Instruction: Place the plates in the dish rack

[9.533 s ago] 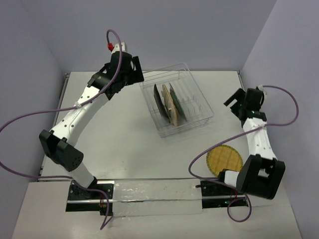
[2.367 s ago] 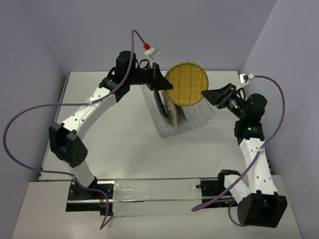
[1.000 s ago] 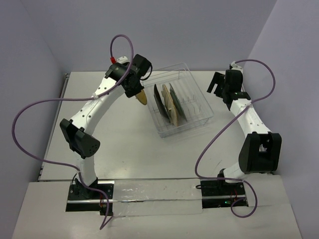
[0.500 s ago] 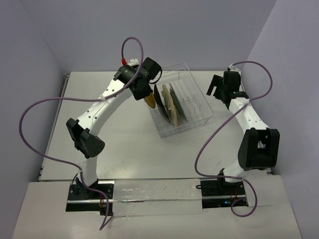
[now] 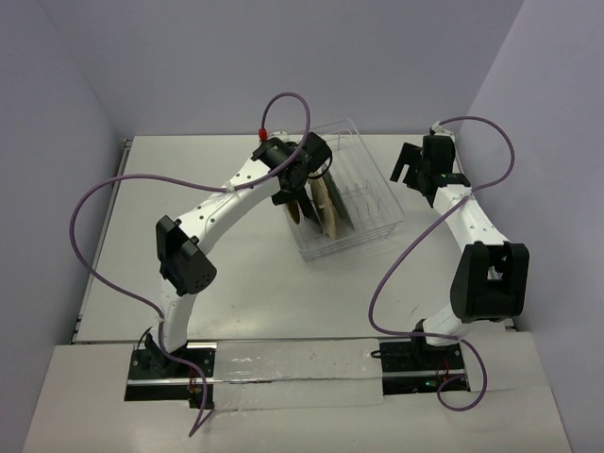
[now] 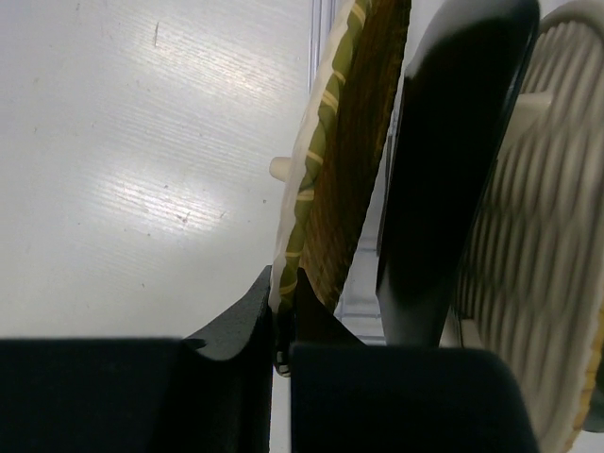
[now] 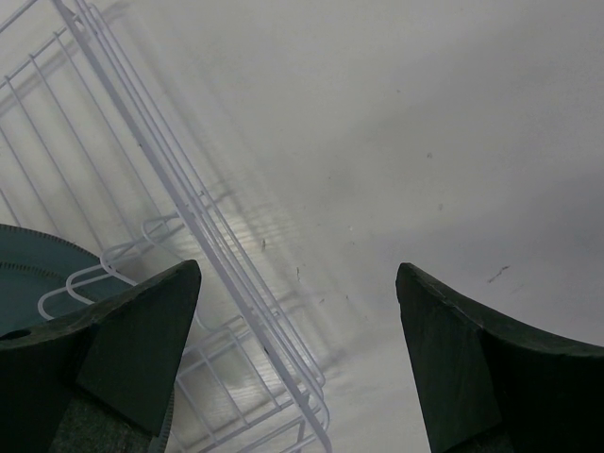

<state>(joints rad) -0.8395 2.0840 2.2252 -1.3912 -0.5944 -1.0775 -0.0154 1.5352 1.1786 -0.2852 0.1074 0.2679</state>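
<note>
The white wire dish rack (image 5: 363, 189) sits at the table's far middle. Plates stand upright in its near-left part. My left gripper (image 5: 304, 189) reaches down into the rack and is shut on the rim of a tan woven plate (image 6: 330, 170), its fingertips (image 6: 260, 297) pinching the edge. Right beside that plate stand the black plate (image 6: 453, 170) and another tan woven plate (image 6: 538, 264). My right gripper (image 5: 412, 168) is open and empty, hovering beside the rack's right side (image 7: 189, 208). The grey-blue plate (image 7: 38, 269) shows inside the rack in the right wrist view.
The rack stands at an angle on the white table (image 5: 236, 283). Grey walls close the table at the back and both sides. A purple cable (image 5: 104, 245) loops off each arm.
</note>
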